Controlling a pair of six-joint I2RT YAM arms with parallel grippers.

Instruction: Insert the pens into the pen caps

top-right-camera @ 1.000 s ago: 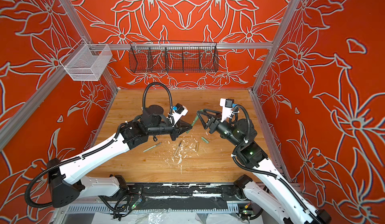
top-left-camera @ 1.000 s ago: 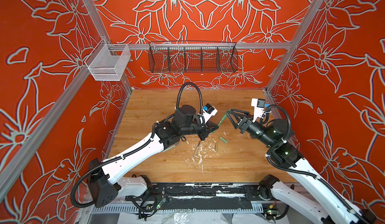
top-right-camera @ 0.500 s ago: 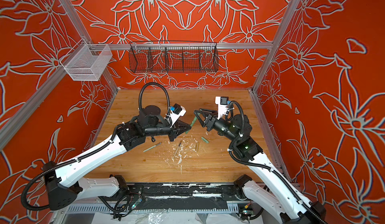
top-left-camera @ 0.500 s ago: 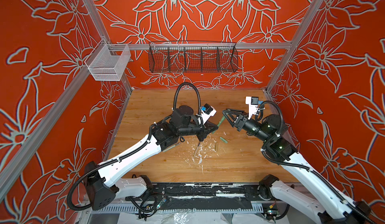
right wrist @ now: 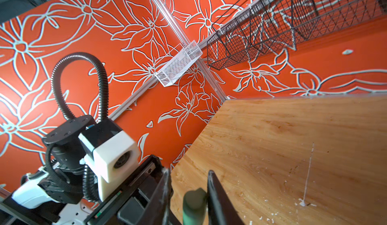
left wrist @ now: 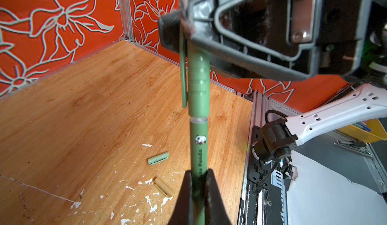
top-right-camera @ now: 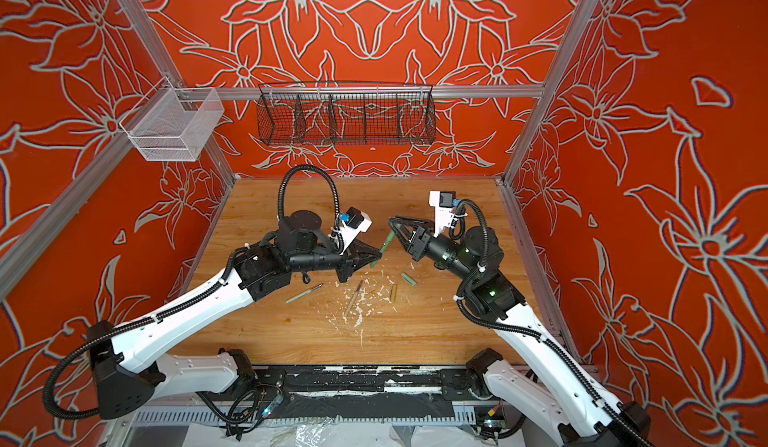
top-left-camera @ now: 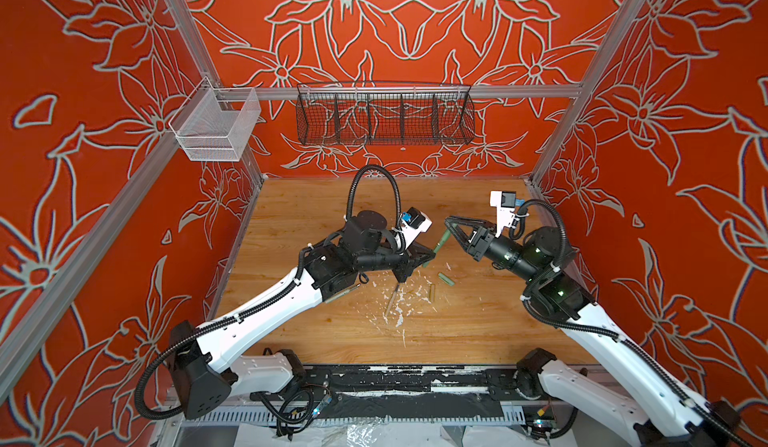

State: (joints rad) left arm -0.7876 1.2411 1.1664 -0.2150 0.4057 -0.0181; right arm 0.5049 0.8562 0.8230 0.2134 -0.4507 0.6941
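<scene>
Three pens [top-right-camera: 303,294], three caps [top-right-camera: 408,279], one pair held

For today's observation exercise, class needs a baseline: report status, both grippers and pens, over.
Left gripper shut on sage green pen. Right gripper straddles its cap, gap showing. Nothing blocking.

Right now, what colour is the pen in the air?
Green. The pen shows best in the left wrist view.

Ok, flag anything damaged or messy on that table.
Yes: white paint flecks litter the wooden tabletop around the loose slim tan pen and stubby tan cap. The black front rail is chipped white too. It looks like flaked coating, not a spill.
</scene>
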